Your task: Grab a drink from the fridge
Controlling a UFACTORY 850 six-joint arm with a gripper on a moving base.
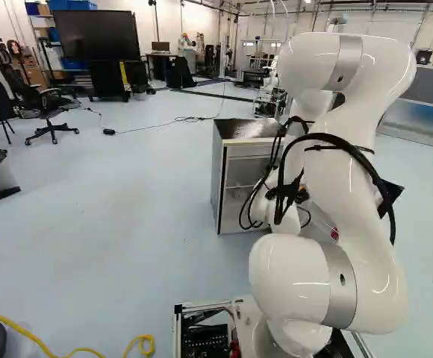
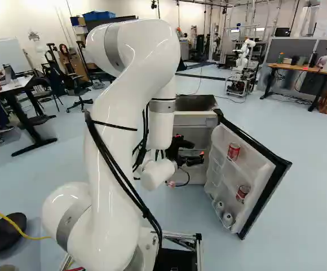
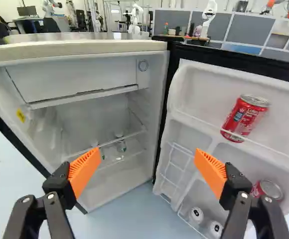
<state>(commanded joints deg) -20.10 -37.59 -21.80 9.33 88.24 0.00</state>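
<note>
In the right base view my gripper (image 2: 190, 157) is at the front of the small fridge (image 2: 187, 119), whose door (image 2: 248, 169) stands wide. The wrist view has the gripper (image 3: 147, 168) open, nothing between its orange pads. Ahead of it is the fridge interior (image 3: 84, 124) with small clear bottles (image 3: 120, 144) on a lower shelf. In the door, a red can (image 3: 244, 118) leans in the upper rack and another red can (image 3: 267, 190) sits lower, partly behind a finger. Two pale-topped cans (image 3: 196, 215) stand in the bottom rack.
The fridge's dark-edged door juts out beside the gripper. Farther off are office chairs (image 1: 43, 104), a desk (image 2: 299, 69) and another robot (image 2: 242, 62). A yellow cable (image 1: 82, 350) lies on the floor near the base.
</note>
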